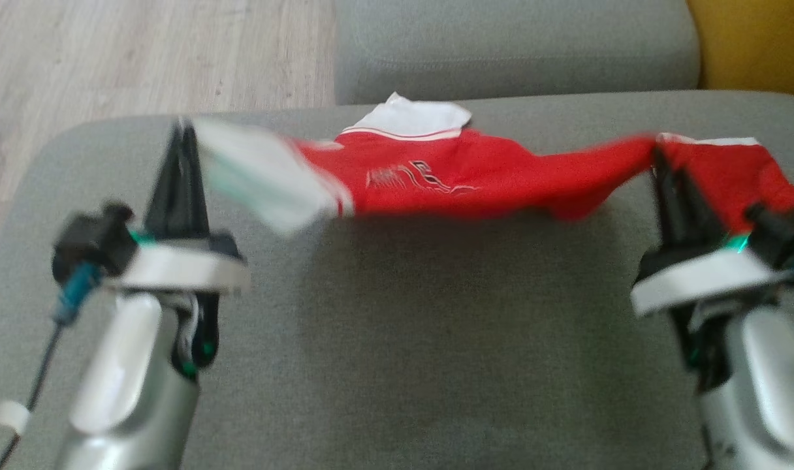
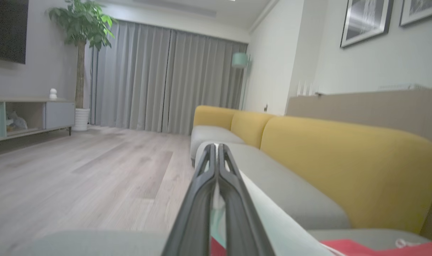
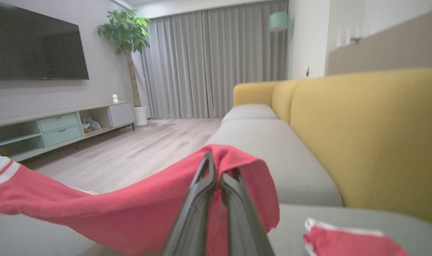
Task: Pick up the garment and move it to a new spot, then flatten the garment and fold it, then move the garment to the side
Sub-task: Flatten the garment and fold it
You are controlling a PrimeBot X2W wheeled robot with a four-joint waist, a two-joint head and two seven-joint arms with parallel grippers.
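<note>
Count: 2 garments, one held and one lying at right; 2 grippers, i.e. left gripper point(image 1: 183, 130) and right gripper point(image 1: 658, 163); 2 grey seat pads, near cushion point(image 1: 397, 339) and far cushion point(image 1: 514, 46); 3 yellow back pads point(image 2: 344, 167); 1 plant point(image 3: 125, 28); 1 TV point(image 3: 34, 46); 2 framed pics point(image 2: 365, 21).

Garment: red top w/ white collar, white sleeve at its left end, thin white piping, small line print on chest. Blurred. Strung between both grippers above near cushion, sagging mid-span, shadow under it. Right end drapes down past right gripper.

Left gripper: pinched tight on white sleeve edge. Right gripper: closed on red fabric, a fold hooding its tips in R wrist view.

Materials: garment thin, soft cloth. Cushions coarse grey weave, rounded corners. Fingers point(image 1: 178, 189) long, dark, tapering. Floor point(image 1: 142, 59) pale wood planks. Curtains point(image 3: 216, 60) grey, pleated.
</note>
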